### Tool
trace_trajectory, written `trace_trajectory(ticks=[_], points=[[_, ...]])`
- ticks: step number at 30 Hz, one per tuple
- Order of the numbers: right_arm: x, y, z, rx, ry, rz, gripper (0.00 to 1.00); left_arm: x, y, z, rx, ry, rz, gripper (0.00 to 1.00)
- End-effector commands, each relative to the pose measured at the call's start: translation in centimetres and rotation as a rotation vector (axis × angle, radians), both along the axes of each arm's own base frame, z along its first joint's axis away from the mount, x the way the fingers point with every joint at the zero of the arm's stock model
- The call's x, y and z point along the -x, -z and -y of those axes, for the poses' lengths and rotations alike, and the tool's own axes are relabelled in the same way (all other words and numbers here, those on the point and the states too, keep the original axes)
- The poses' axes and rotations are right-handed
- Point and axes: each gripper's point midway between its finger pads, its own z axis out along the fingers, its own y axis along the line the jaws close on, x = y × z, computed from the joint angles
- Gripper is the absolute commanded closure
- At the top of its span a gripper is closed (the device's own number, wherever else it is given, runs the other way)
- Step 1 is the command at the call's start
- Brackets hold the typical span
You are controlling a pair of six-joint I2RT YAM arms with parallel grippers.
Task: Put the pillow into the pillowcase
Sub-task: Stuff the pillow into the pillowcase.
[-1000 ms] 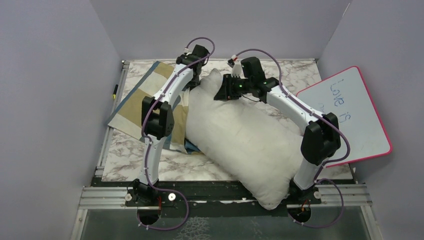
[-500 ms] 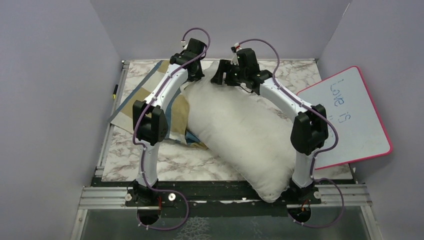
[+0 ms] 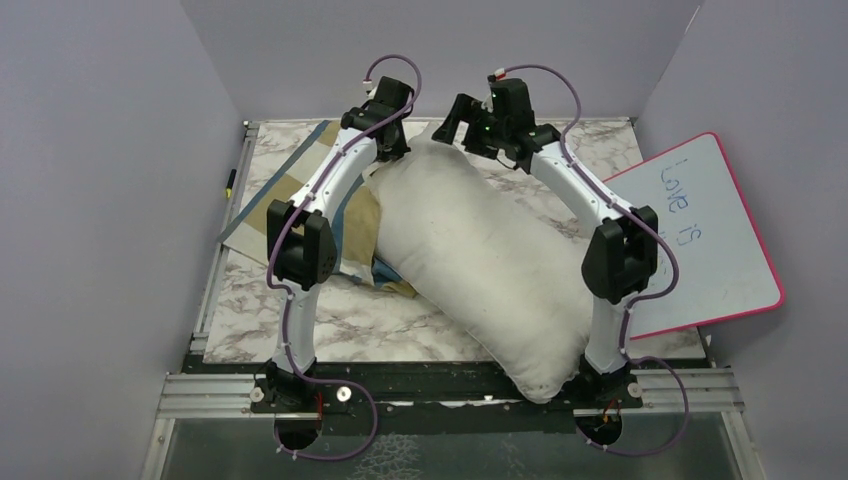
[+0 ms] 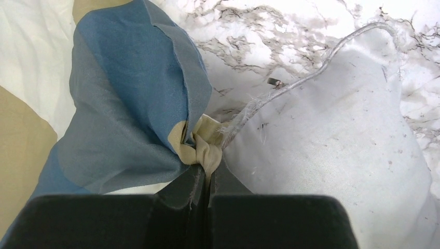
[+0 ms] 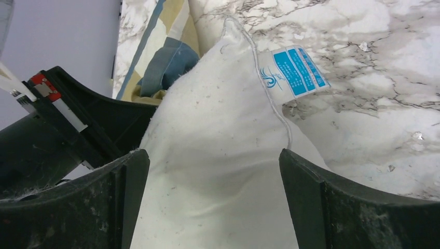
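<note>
The off-white pillow (image 3: 470, 250) lies diagonally across the marble table, from the far middle to the near right edge. Its left part rests over the blue, tan and cream pillowcase (image 3: 262, 215). My left gripper (image 3: 390, 150) is at the pillow's far left corner, shut on a bunched fold of the pillowcase (image 4: 129, 104) right beside the pillow's seam (image 4: 337, 145). My right gripper (image 3: 455, 120) hovers over the pillow's far corner with its jaws wide open. In the right wrist view the pillow (image 5: 218, 129) lies between and below the fingers (image 5: 132, 176), not pinched. A blue label (image 5: 290, 67) sits on that corner.
A pink-rimmed whiteboard (image 3: 700, 230) leans at the table's right side. A small pen (image 3: 230, 182) lies off the left edge. Grey walls close in the back and both sides. Bare marble (image 3: 330, 320) shows in front of the pillowcase.
My right gripper has opened wide, let go of the pillow's far corner and risen toward the back. The pillow's far end has shifted back and left. The left gripper stays shut on the pillowcase.
</note>
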Motion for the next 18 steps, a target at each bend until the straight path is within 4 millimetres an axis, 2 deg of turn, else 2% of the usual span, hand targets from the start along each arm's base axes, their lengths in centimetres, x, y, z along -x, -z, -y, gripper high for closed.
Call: trace_trajectory(ticks=[1,4,7,12,14,16,18], points=[[0.4,-4.6,1.6,0.016,0.043,0.079,0.0,-1.6,-2.0,0.3,0.016,-0.017,0.087,1.0],[-0.5,-4.3,2.3,0.045,0.073,0.097,0.01,-1.5,-1.9,0.3,0.014,-0.02,0.084,1.0],[-2.2,-3.1,1.9,0.024,0.066,0.114,0.08,-1.5,-1.9,0.3,0.019,-0.024,0.084,1.0],[-5.0,0.0,-0.3,-0.03,0.015,0.09,0.32,-1.6,-2.6,0.5,0.035,-0.024,0.1,1.0],[-5.7,1.4,-1.4,-0.051,-0.02,0.067,0.38,-1.8,-3.0,0.7,0.045,-0.021,0.11,1.0],[-5.9,1.9,-3.0,-0.09,-0.109,0.079,0.54,-2.0,-3.1,0.8,0.052,-0.02,0.117,1.0],[-5.0,2.2,-4.8,-0.145,-0.225,0.06,0.72,-2.2,-3.3,0.8,0.056,-0.025,0.124,1.0]])
